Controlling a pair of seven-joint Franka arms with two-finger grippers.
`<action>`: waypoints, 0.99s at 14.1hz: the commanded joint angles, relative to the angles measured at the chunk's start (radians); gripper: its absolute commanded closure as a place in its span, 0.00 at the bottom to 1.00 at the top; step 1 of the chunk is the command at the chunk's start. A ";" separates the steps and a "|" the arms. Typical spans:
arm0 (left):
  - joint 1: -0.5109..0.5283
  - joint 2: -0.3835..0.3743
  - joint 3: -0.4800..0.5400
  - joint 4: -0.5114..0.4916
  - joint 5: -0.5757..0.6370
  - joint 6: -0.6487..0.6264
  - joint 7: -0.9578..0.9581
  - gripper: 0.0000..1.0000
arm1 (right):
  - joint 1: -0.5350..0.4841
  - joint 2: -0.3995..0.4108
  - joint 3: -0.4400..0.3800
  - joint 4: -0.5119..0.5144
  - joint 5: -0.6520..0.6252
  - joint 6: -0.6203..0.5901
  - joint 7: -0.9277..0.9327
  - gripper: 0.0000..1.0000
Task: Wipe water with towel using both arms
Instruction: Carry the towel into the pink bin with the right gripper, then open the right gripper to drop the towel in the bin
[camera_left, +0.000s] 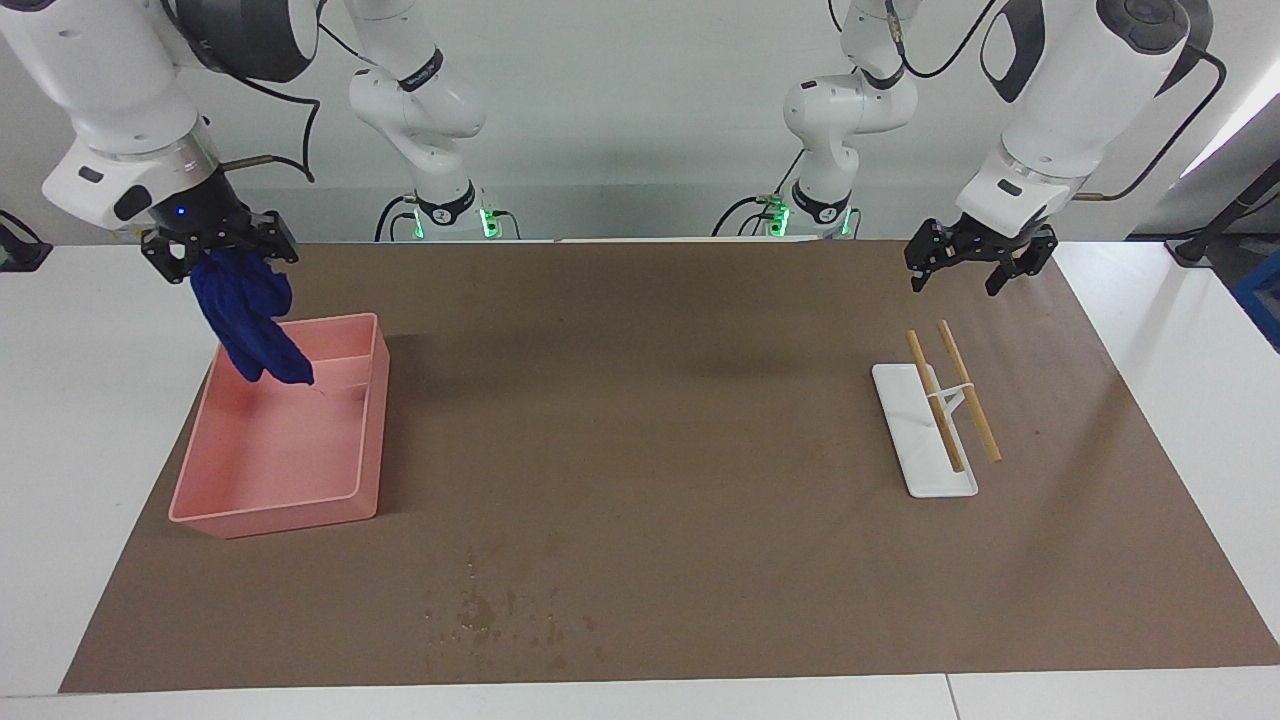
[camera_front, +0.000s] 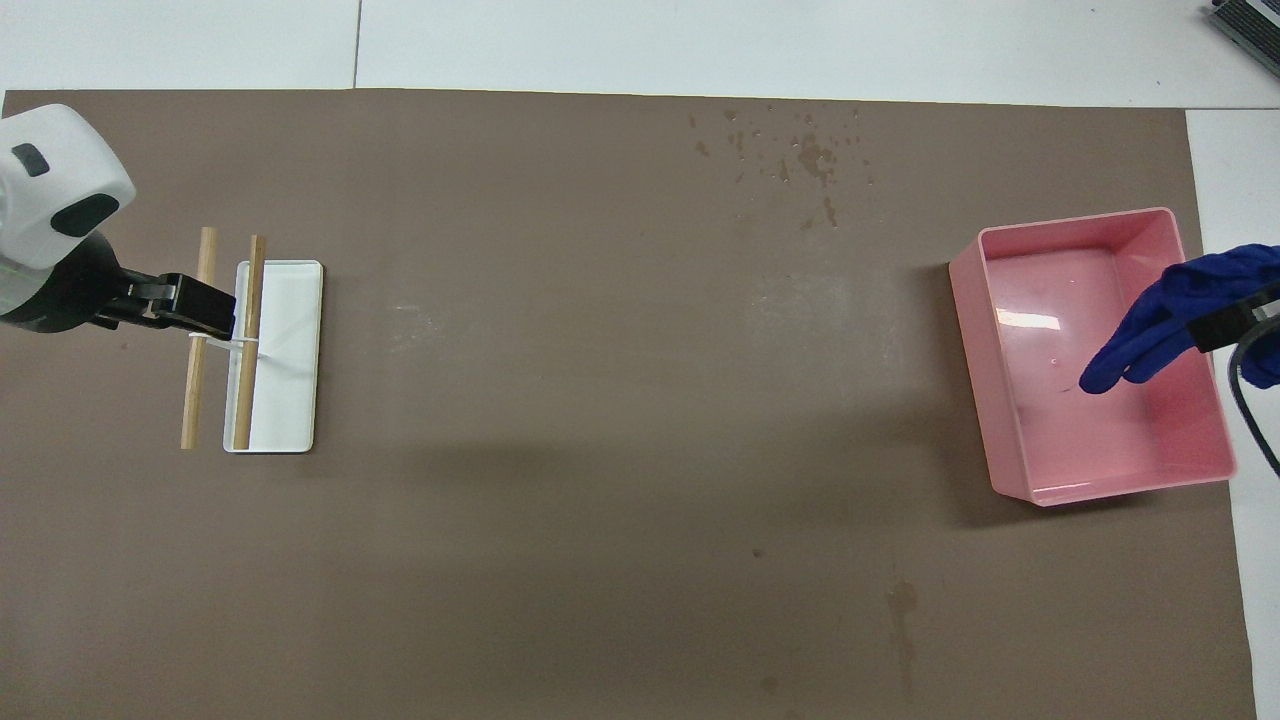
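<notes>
Now towel (camera_left: 247, 320) hanging from right jaws, over tray (camera_left: 370, 440)

You're looking at a soft, wrinkly cloth towel (camera_left: 250, 320) hanging over a glossy plastic tray (camera_left: 372, 420). Wooden sticks (camera_left: 968, 390) are resting on a white stand on a matt brown mat (camera_left: 640, 450).
</notes>
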 joint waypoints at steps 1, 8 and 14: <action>0.004 -0.022 0.002 -0.023 -0.001 0.004 0.007 0.00 | -0.040 -0.057 0.015 -0.153 -0.020 0.134 -0.077 1.00; 0.004 -0.021 0.002 -0.023 -0.001 0.002 0.007 0.00 | -0.115 -0.094 0.013 -0.391 -0.018 0.402 -0.104 1.00; 0.004 -0.021 0.002 -0.023 -0.001 0.002 0.007 0.00 | -0.144 -0.058 0.013 -0.414 -0.017 0.416 -0.121 0.88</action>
